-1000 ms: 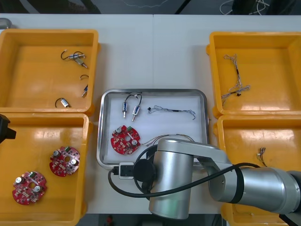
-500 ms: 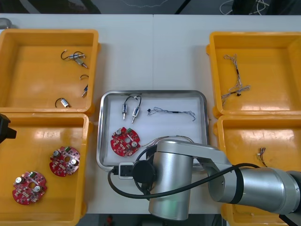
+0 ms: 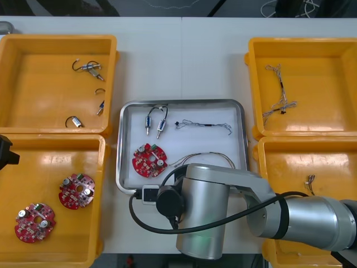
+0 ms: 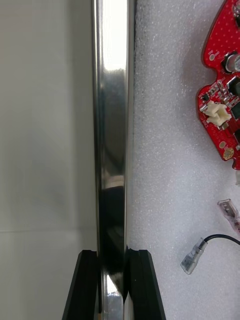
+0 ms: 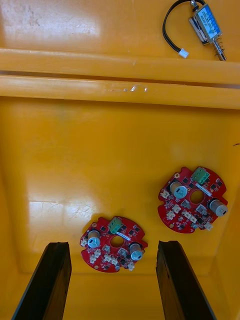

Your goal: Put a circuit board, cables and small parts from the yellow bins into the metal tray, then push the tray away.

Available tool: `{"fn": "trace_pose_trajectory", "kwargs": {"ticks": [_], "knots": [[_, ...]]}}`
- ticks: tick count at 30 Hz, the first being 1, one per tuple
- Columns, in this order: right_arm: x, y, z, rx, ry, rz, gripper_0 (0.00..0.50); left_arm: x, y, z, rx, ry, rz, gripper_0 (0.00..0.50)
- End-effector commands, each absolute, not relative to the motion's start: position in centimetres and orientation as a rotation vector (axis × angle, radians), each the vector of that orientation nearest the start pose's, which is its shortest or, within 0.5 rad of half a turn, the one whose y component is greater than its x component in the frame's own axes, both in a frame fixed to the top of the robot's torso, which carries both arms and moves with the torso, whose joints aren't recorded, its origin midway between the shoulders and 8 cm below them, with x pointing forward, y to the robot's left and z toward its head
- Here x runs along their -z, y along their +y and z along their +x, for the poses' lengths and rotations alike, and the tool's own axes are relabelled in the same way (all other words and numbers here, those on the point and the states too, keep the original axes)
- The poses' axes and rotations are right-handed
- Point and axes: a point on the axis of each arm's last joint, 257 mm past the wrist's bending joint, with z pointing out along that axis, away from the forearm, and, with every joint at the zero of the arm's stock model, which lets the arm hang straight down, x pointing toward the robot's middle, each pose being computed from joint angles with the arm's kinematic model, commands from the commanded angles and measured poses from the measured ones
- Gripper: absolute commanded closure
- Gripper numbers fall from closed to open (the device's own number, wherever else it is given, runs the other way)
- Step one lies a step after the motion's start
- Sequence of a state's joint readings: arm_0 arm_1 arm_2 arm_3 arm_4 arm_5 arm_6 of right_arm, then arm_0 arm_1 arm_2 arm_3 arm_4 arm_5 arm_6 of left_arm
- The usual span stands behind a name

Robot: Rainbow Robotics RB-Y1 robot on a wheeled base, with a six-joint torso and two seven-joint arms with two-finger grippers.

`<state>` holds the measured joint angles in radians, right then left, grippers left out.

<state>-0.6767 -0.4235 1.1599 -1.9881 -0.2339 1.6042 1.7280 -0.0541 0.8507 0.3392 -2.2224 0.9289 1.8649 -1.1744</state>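
Observation:
The metal tray (image 3: 239, 134), white inside, sits mid-table between the yellow bins. It holds a red circuit board (image 3: 149, 158), two small metal parts (image 3: 155, 123), a thin black cable (image 3: 203, 124) and a second cable (image 3: 198, 157). My right arm (image 3: 206, 215) covers the tray's near edge. In the right wrist view my right gripper (image 4: 112, 252) is shut on the tray's shiny rim (image 4: 112, 125), one finger on each side; the circuit board (image 4: 225, 100) lies beyond. My left gripper (image 5: 112, 244) hangs open over two circuit boards (image 5: 192, 200) in the near left bin.
The far left bin (image 3: 17, 84) holds several small metal parts. Two circuit boards (image 3: 77, 191) lie in the near left bin. The far right bin (image 3: 329, 72) holds thin cables (image 3: 279, 100), and the near right bin (image 3: 334, 167) one cable (image 3: 309, 181). Bare table lies beyond the tray.
The tray has slid a little away from me with everything in it, and my right arm has followed it. The left arm has not moved.

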Motion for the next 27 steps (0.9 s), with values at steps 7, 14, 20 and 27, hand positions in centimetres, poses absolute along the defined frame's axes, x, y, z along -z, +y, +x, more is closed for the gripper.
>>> {"fn": "trace_pose_trajectory", "kwargs": {"ticks": [7,14,20,27], "knots": [[27.4,-1.0,39.8,0.606,1.708,-1.903,0.5,15.8,39.7,34.9,-0.064,2.678,-0.063,0.0],[25.7,-1.3,41.2,0.641,1.68,-1.904,0.5,15.8,39.7,34.9,-0.064,2.678,-0.063,0.0],[24.7,-1.6,43.2,0.694,1.685,-1.898,0.5,15.8,39.7,34.9,-0.064,2.678,-0.063,0.0],[23.5,-1.2,45.9,0.77,1.695,-1.864,0.5,15.8,39.7,34.9,-0.064,2.678,-0.063,0.0]]}}
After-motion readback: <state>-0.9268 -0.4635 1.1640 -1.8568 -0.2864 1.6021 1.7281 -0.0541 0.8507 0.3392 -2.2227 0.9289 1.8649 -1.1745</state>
